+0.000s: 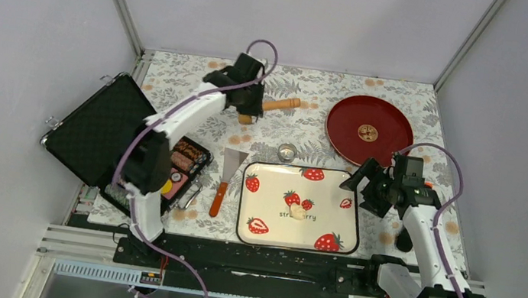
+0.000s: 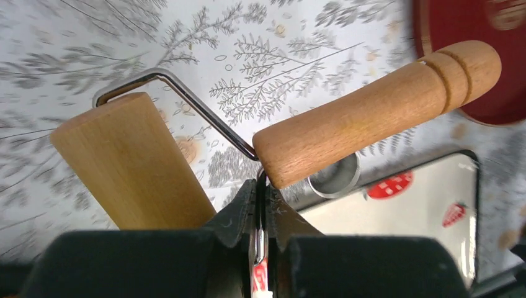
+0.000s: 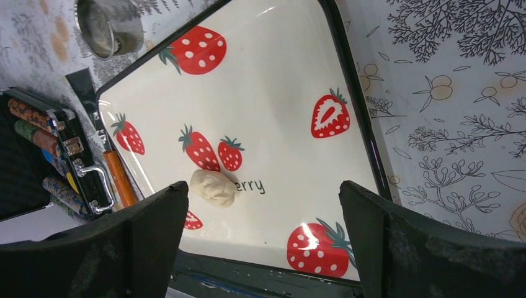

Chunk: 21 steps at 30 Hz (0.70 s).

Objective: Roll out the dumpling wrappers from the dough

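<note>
One lump of dough lies on the strawberry tray, on top of the printed lettering and near the tray's middle. The right pincer hovers over the tray with its jaws spread wide, holding nothing. Far across the counter, the left pincer is clamped on the wire frame of the wooden roller.
</note>
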### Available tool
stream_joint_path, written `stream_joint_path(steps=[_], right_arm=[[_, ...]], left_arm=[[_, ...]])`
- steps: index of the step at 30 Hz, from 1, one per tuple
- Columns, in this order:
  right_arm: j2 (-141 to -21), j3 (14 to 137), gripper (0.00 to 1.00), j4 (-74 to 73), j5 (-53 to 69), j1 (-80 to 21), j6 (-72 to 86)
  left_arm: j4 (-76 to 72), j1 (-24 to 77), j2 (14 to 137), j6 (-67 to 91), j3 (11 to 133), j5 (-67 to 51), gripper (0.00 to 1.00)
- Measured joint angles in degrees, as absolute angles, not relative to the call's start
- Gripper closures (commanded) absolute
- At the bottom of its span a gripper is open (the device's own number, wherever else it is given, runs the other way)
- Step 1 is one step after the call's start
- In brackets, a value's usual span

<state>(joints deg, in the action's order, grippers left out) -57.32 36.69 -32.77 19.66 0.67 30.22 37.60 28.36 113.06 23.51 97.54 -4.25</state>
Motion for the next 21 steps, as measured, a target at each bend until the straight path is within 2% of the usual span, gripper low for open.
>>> stream_joint_path(steps=[9,15,21], right_arm=[[-48.75,38.37,0.01,-36.23,22.04,0.67,30.3],[-43.31,38.83,0.01,-38.33,26.89,0.67,31.46],[-41.21,38.65,0.01,-38.28,32.27,-0.32,34.3]], left_arm=[[35.83,28.42,82.06,20.34,80.14,-7.03,1.0],[37.5,28.67,68.84,21.08,62.61,-10.15,1.0],[38.85,31.57,56.9,25.32,50.63,-12.38,1.0]])
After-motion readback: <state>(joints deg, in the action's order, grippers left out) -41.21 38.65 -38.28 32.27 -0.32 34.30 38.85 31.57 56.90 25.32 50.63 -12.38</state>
